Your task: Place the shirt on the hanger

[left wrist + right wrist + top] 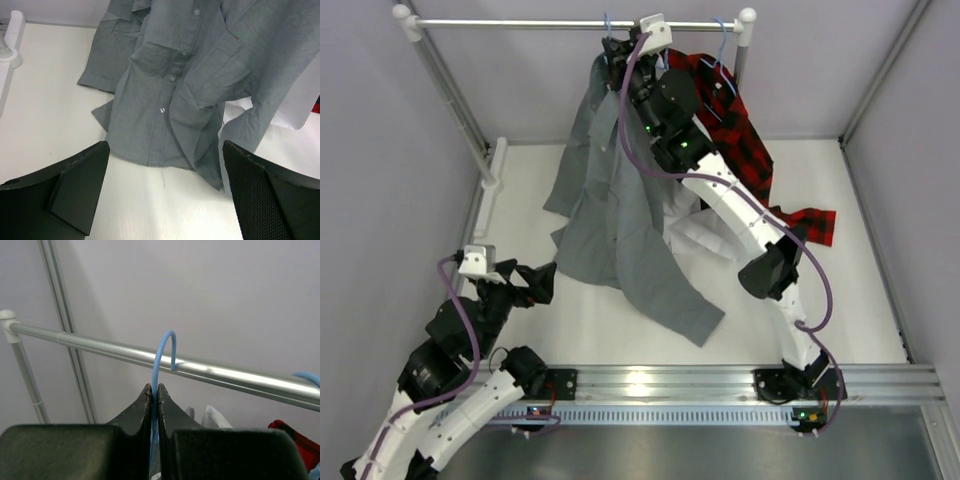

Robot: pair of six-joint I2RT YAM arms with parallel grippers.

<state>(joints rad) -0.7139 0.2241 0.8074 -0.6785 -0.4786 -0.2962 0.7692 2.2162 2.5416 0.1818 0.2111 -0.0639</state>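
Note:
The grey shirt (620, 215) hangs on the hanger in my right gripper, and its lower part spreads over the white table. The light-blue hanger (161, 360) has its hook in front of the metal rail (100, 346). My right gripper (155, 389) is shut on the hanger's wire neck just under the hook; in the top view it (617, 50) is up at the rail, above the shirt's collar. The hanger's shoulders are hidden by the shirt. My left gripper (165, 190) stands open well above the table, just short of the shirt's hem (160, 150), with nothing between its fingers.
A red-and-black plaid shirt (735, 120) hangs on a second blue hanger (307, 376) at the rail's right end. A white shirt (705, 238) lies on the table under the right arm. The rack's white post base (12, 40) stands at the left.

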